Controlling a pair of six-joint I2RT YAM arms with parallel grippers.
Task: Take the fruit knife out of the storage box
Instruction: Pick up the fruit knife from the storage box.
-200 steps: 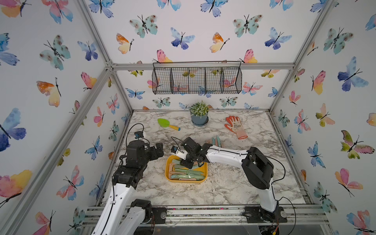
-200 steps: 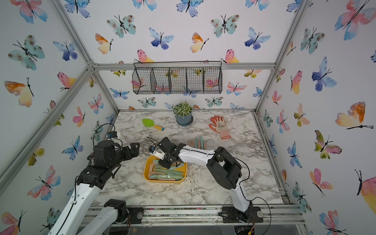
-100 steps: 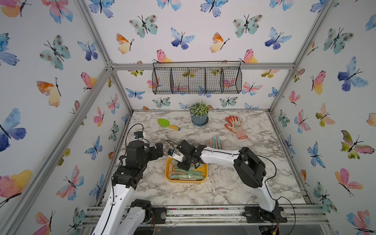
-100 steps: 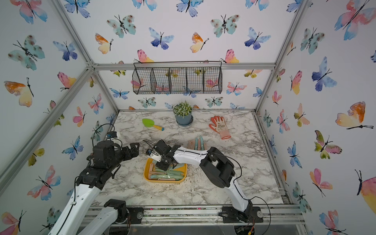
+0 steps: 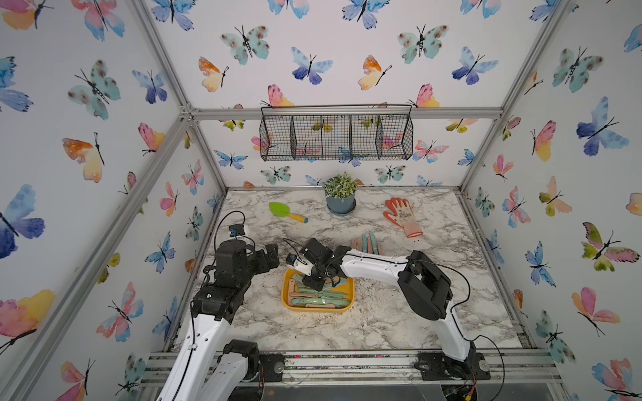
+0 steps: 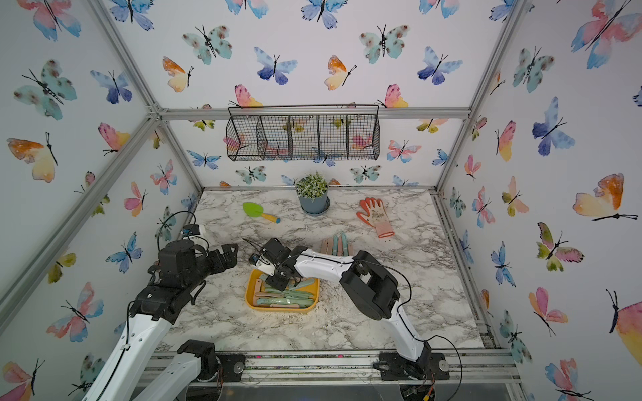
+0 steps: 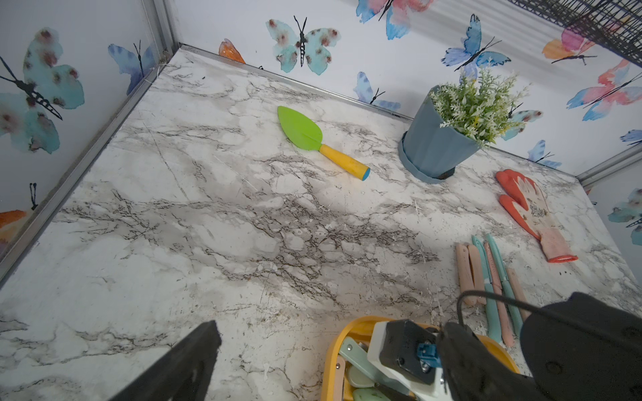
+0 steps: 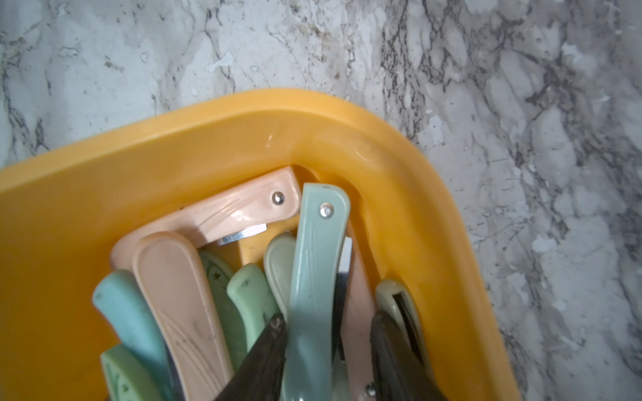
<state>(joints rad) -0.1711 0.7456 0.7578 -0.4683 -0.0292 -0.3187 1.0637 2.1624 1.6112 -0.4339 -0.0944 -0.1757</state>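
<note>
The right gripper (image 8: 326, 317) reaches down into the shallow yellow-orange plastic storage box (image 8: 243, 132). Its two black fingers (image 8: 267, 350) stand either side of a pale teal folding fruit knife (image 8: 318, 264). One finger touches the handle while a gap shows beside the other, so the jaws look parted and not yet clamped. The knife lies on top of the crowded green, teal and pink handles (image 8: 173, 298) inside the box, next to one rounded corner. The main risk, I judge, is the sliver of steel blade (image 8: 345, 257) standing out along the handle on the gap side. The closing finger could press on metal instead of plastic, and the smooth handle could swivel or slip on the lift. Neighbours pressed against it could ride up too, and the light box could drag, since the left gripper (image 5: 270, 256) hangs near the box, jaws apart and empty. The knife's long axis runs from between the jaws toward that corner, with the riveted end leading, close to the box wall.
</note>
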